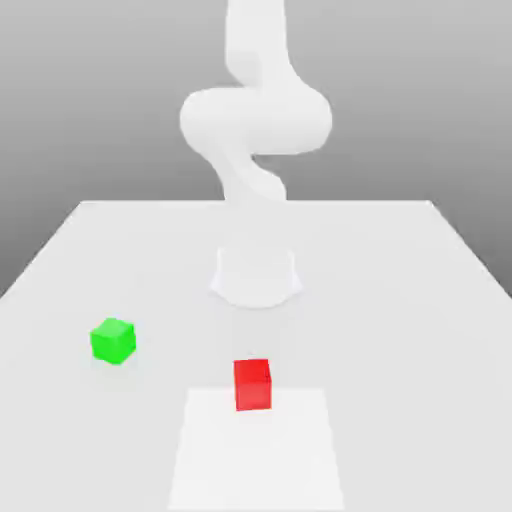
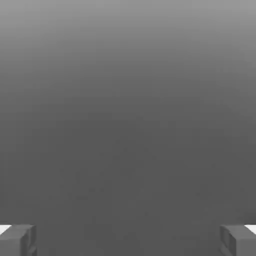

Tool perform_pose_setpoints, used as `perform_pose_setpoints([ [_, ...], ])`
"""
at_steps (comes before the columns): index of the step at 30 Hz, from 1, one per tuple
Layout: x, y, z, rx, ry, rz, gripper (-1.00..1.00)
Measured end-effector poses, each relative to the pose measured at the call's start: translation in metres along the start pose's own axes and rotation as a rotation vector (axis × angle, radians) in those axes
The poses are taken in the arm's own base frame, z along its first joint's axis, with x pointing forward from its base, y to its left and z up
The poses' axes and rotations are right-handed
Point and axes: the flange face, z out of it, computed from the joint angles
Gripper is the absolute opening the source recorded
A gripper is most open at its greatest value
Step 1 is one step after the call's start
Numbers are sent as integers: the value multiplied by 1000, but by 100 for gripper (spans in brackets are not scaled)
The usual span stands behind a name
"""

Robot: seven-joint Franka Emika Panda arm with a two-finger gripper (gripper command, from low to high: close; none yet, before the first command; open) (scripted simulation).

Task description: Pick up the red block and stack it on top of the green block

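A white table fills the lower part of the exterior view. The red block sits on it near the front, about in the middle. Its front part rests on a paler square patch on the table. The green block sits on the table too, off to the exterior view's left and a bit farther back than the red one. The two blocks are well apart and do not touch. Nothing is on top of the green block.

Behind the blocks stands the white arm. Its round base rests on the table, farther back than both blocks, and the arm bends and goes up out of the picture.

The hand view shows something else. Here the gripper shows (just its two gray fingertips). One fingertip is at one lower corner and the other is at the far lower corner, so the fingers are spread wide apart. There is nothing between them. Past the fingertips there is a plain gray backdrop, lighter at one end and darker near the fingers.

The red block sits alone on the table, with nothing touching it.
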Motion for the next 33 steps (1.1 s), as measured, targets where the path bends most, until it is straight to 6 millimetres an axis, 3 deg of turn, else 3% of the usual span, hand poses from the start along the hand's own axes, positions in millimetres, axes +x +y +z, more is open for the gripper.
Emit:
perform_pose_setpoints([
  [4,-29,30,96,-105,-102,-22,0],
  [9,-84,87,193,-234,-236,-46,0],
  [13,-143,148,253,-342,-358,-65,0],
  [18,-228,236,313,-469,-512,-85,0],
  [23,-258,267,346,-488,-534,-88,0],
  [24,-262,271,351,-488,-534,-88,-100],
  [30,-265,273,354,-488,-534,-88,-100],
  [33,-258,266,345,-488,-534,-88,-100],
])
